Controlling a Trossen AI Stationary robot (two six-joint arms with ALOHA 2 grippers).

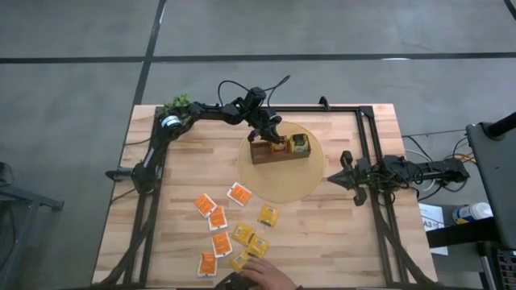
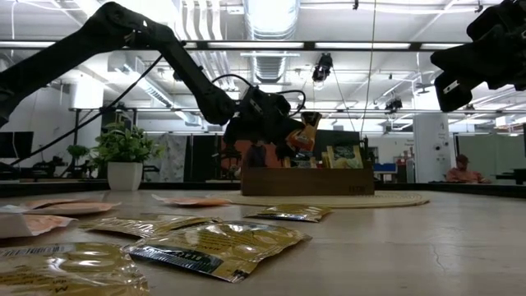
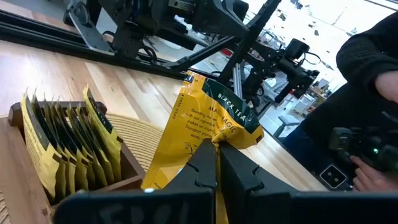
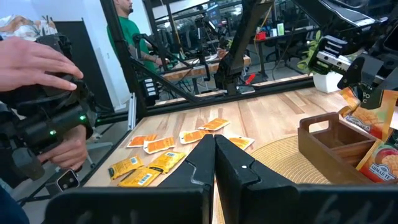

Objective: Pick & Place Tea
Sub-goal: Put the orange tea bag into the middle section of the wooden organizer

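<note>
A brown wooden box (image 1: pixel 263 153) stands on a round woven mat (image 1: pixel 310 181) at the table's middle. One of its compartments holds several upright yellow sachets (image 3: pixel 68 143). My left gripper (image 1: pixel 270 135) (image 3: pixel 216 144) reaches over the box from the far left and is shut on a yellow tea sachet (image 3: pixel 205 112) (image 2: pixel 308 130) with a green label. More tea lies flat on the near half of the table, both orange-and-white sachets (image 1: pixel 218 217) and yellow sachets (image 1: pixel 251 240). My right gripper (image 1: pixel 348 173) (image 4: pixel 214 149) waits shut at the table's right side. My left gripper pinches the yellow sachet between its two fingers at a crumpled spot on the sachet's edge (image 3: pixel 219 132). The fingers reach about level from the table's far left. The sachet stands tilted beyond the fingertips, above the box (image 2: pixel 308 181) and clear of it.
A potted plant (image 1: pixel 179 103) stands at the far left corner. A person's hand (image 1: pixel 266 274) rests on a black controller off the near edge. Hands holding a black controller (image 4: pixel 43 118) show beside the table. Black frame rails (image 1: pixel 367 145) run along the table's sides.
</note>
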